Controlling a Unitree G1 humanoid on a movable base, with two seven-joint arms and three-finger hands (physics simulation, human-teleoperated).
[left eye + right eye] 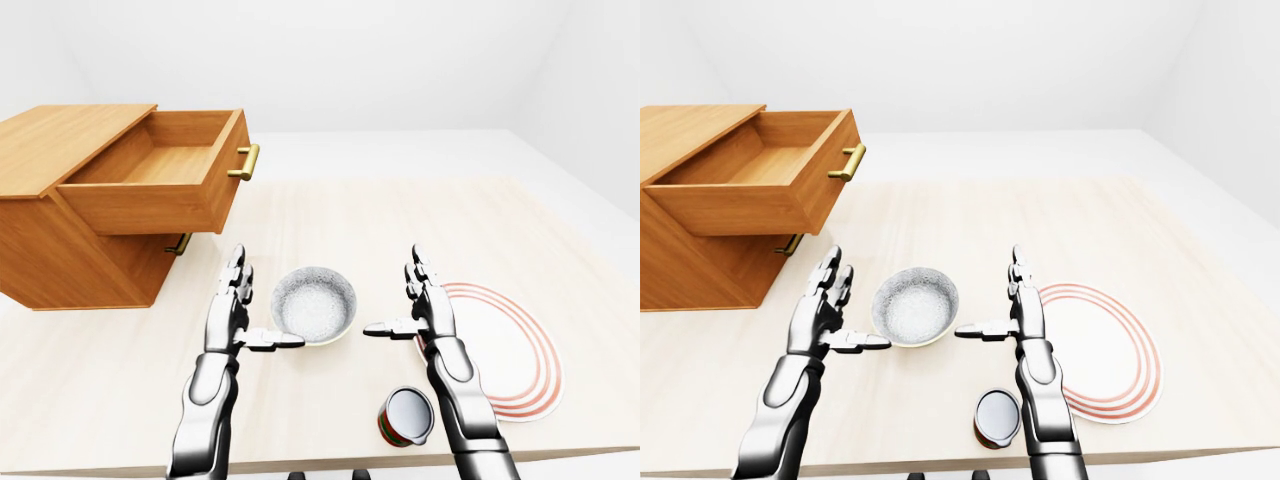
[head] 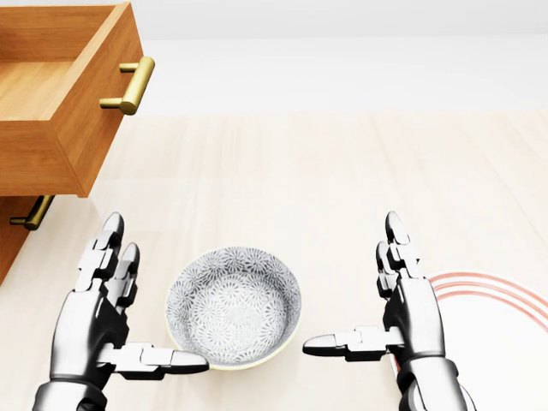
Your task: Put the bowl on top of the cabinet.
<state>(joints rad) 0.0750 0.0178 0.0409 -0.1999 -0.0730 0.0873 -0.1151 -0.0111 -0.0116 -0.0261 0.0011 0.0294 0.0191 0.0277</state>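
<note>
A grey patterned bowl (image 2: 233, 306) sits upright on the pale wooden table (image 2: 342, 171), low in the head view. My left hand (image 2: 154, 298) stands open just left of it, thumb pointing under its rim. My right hand (image 2: 351, 287) is open to the bowl's right, a small gap away. Neither hand holds the bowl. The wooden cabinet (image 1: 60, 140) stands at the left in the left-eye view, its flat top bare. Its upper drawer (image 1: 160, 175) is pulled out and shows nothing inside.
A white plate with red rings (image 1: 500, 350) lies right of my right hand. A red can (image 1: 407, 416) stands near the table's near edge, below the plate. The drawer's brass handle (image 2: 128, 86) juts out above the left hand.
</note>
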